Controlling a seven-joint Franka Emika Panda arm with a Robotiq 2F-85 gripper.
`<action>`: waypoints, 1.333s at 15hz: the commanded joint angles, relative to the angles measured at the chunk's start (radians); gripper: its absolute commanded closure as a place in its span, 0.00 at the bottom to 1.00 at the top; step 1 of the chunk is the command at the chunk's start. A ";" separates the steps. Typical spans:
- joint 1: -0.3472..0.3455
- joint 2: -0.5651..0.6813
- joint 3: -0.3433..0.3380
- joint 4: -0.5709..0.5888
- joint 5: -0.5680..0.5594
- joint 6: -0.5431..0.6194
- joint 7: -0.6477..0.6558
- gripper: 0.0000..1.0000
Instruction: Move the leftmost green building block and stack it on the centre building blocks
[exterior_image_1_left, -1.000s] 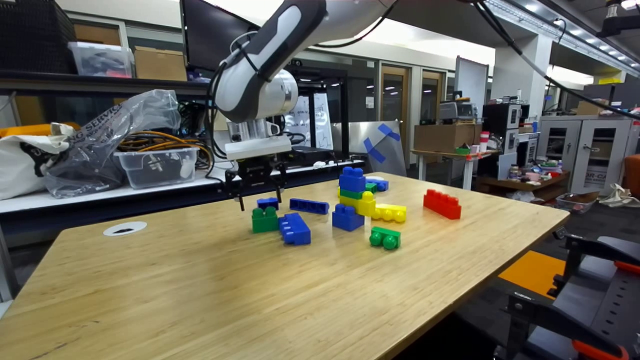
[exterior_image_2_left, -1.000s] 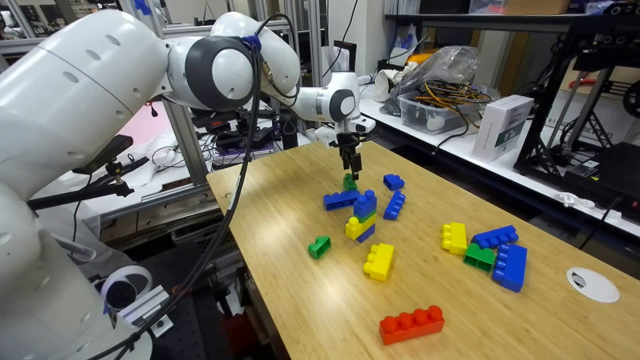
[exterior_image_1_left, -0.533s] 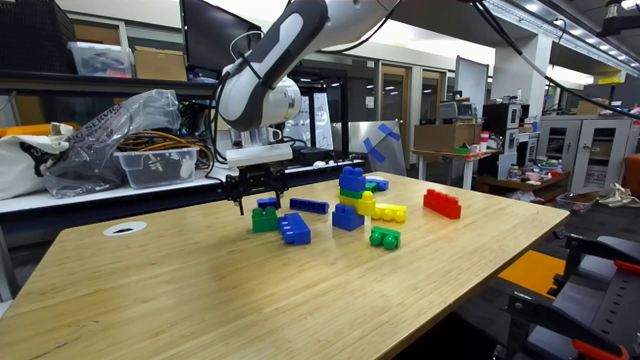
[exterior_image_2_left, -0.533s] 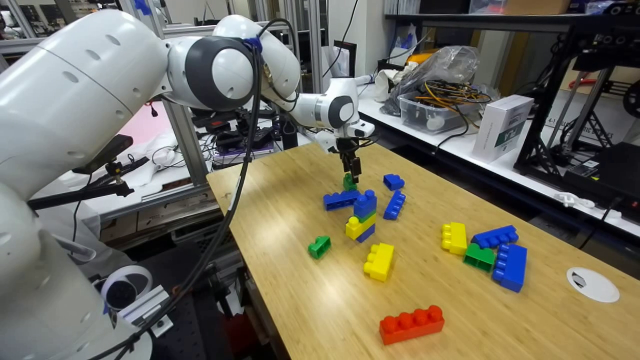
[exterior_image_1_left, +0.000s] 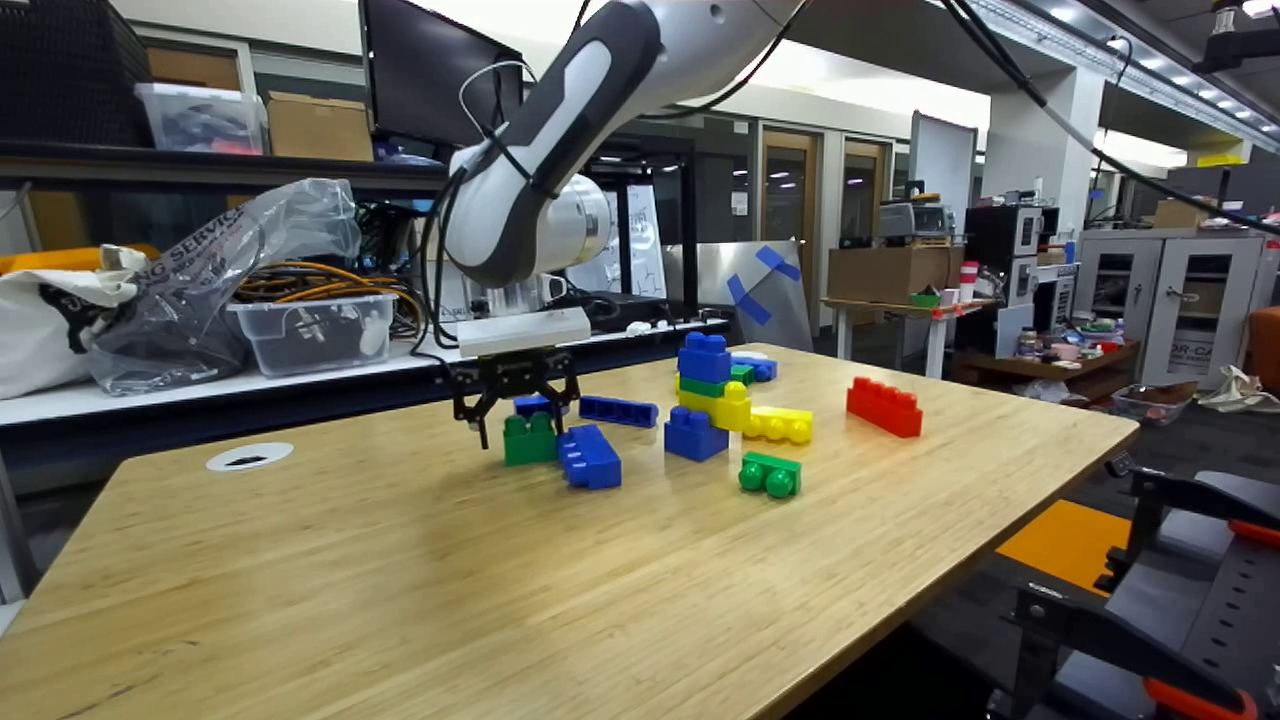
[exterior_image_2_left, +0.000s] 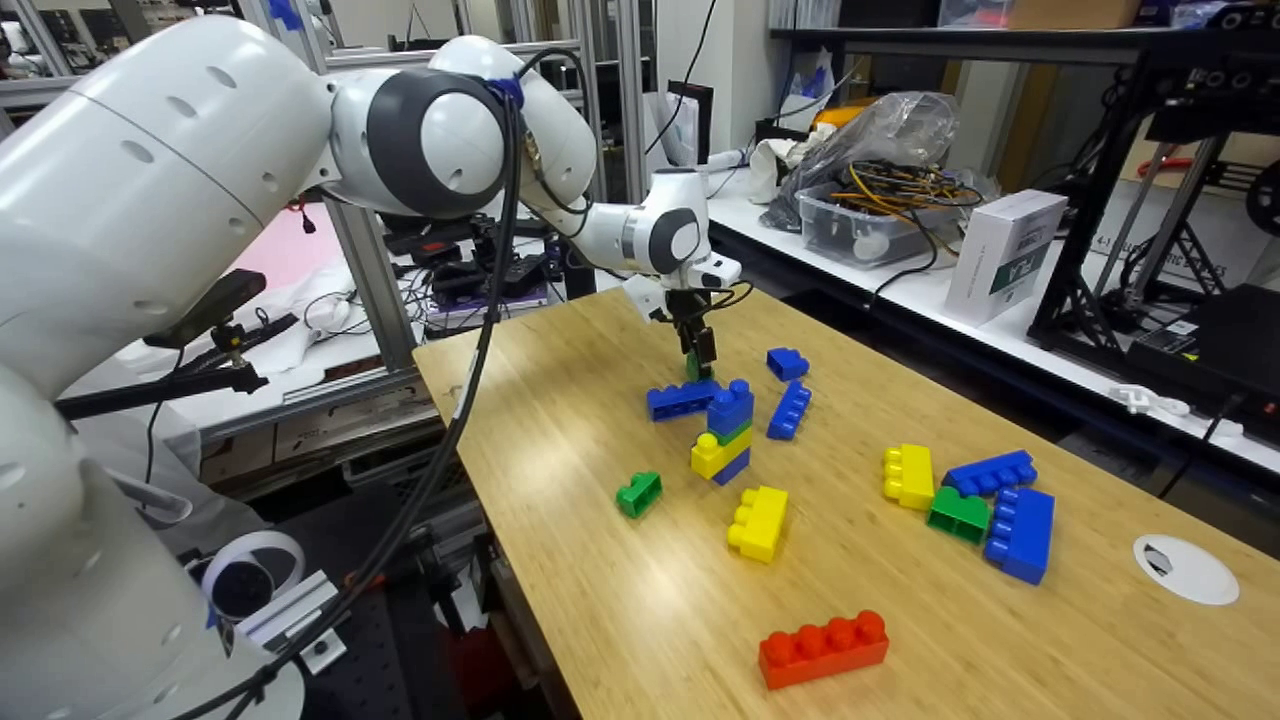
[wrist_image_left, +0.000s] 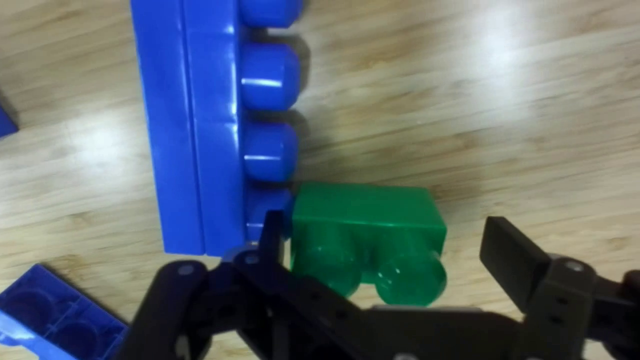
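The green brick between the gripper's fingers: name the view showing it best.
The wrist view: there the green brick is largest, studs clear, straddled by the open gripper. An exterior view shows the green brick smaller, studs visible; in an exterior view the gripper hides much of the green brick.
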 joint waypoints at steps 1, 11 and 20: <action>0.005 -0.043 0.000 -0.084 -0.001 0.057 0.004 0.00; 0.014 -0.073 -0.008 -0.146 -0.001 0.098 0.016 0.55; 0.059 -0.239 -0.062 -0.221 -0.033 0.072 0.142 0.55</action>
